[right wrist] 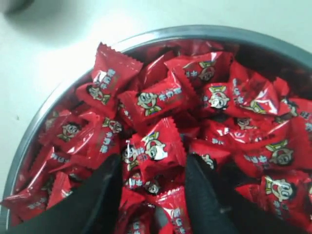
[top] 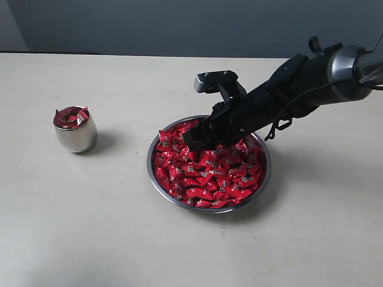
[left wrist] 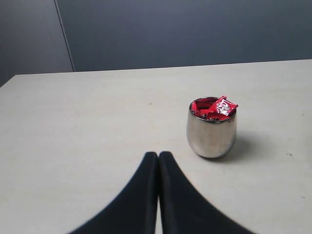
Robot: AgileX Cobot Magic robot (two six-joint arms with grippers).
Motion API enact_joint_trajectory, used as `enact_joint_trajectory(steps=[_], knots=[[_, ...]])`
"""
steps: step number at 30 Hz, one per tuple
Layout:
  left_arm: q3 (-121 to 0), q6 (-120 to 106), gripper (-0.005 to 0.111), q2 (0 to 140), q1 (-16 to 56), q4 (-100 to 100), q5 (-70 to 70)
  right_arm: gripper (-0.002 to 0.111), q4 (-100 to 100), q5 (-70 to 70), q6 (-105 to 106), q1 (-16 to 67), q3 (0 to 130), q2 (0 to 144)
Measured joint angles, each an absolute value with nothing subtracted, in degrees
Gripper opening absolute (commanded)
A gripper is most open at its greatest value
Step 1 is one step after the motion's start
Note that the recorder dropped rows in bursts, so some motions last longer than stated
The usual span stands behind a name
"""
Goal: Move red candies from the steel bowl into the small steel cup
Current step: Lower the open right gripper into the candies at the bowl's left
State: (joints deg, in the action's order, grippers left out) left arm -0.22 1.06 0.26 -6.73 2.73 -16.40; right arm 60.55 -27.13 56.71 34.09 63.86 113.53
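Black right arm (top: 287, 89) enters from the pale table (top: 90, 227)'s right edge and slants down toward the middle. Black right gripper (right wrist: 153, 163): fingers (right wrist: 105, 195) spread apart, tips down. Black left gripper (left wrist: 158, 157): fingers pressed together, above the table.

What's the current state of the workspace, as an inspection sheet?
Surface: pale beige tabletop, no damage seen.
Job's things: wide shallow steel bowl heaped with glossy red-wrapped candies; small rounded steel cup upright, apart from the bowl, candies up to its rim.
Clutter: nothing seen.
End effectors: right end effector open, fingertips in the pile either side of one candy; left end effector shut, apart from the cup.
Cables: black cable looped beside the right arm.
Surroundings: grey-blue wall behind.
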Motion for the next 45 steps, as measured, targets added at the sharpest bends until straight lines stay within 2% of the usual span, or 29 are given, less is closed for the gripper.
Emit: enact_joint_trajectory(steps=[32, 45], knots=[[-0.2, 1.1, 0.0, 0.3, -6.7, 2.7, -16.4, 0.042, 60.5, -25.7, 53.9, 34.1, 67.6, 117.3], [-0.2, 1.1, 0.0, 0.3, -6.7, 2.7, -16.4, 0.042, 62.0, -29.5, 53.9, 34.0, 69.7, 119.2]])
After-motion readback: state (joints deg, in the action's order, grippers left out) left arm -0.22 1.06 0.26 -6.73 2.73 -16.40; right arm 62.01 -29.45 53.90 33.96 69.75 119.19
